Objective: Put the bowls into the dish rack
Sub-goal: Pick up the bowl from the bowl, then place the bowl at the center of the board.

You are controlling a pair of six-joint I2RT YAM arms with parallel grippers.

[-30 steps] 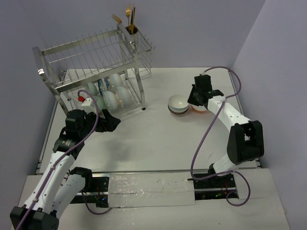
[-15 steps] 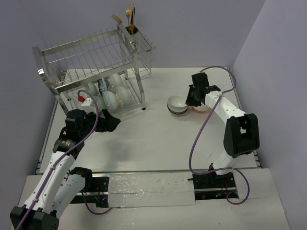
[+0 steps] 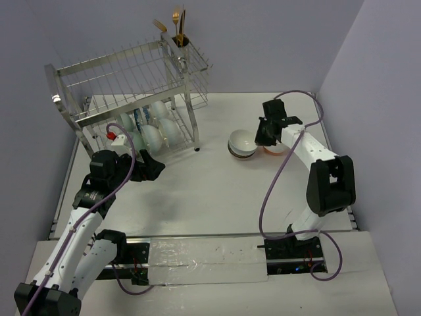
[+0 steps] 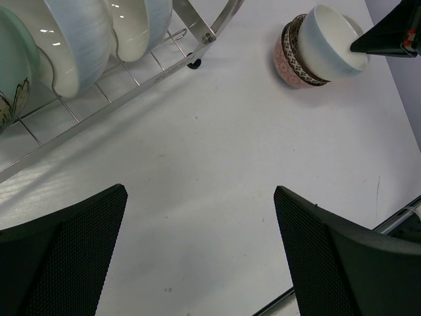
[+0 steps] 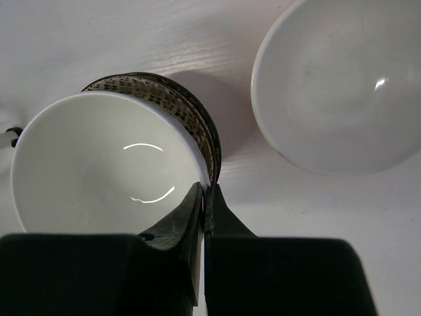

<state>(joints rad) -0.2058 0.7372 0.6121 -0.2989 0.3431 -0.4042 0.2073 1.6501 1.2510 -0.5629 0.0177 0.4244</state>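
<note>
**A:** Where is the right gripper (image 5: 204, 195) on this pick?

**B:** Its fingertips are pressed together at the near rim of the top white bowl (image 5: 99, 164). That bowl sits nested on the patterned stack (image 5: 197, 125), out on the table (image 3: 217, 197) and well apart from the dish rack (image 3: 125, 76).

**A:** Is the rim caught between them?

**B:** Yes, they pinch a sliver of the rim. The tips look flush against each other, but it is a hold.

**A:** What comes next, then?

**B:** Keep the jaws clamped and lift straight up, so the patterned bowls underneath don't drag along. Watch the neighbouring bowl (image 5: 335, 85), which lies just beside the stack.

**A:** And the left gripper (image 4: 200, 253)?

**B:** It's spread wide and holds nothing. It hovers over bare table in front of the rack's lower tier, where the racked bowls (image 3: 154, 128) stand on edge between the tines.

**A:** So where does the white one go?

**B:** Into a free slot on edge, like the others. The rack stands on the left arm's side, so I'd carry the bowl toward the middle and keep it tilted so it slides between the tines and doesn't knock its neighbours.
</note>
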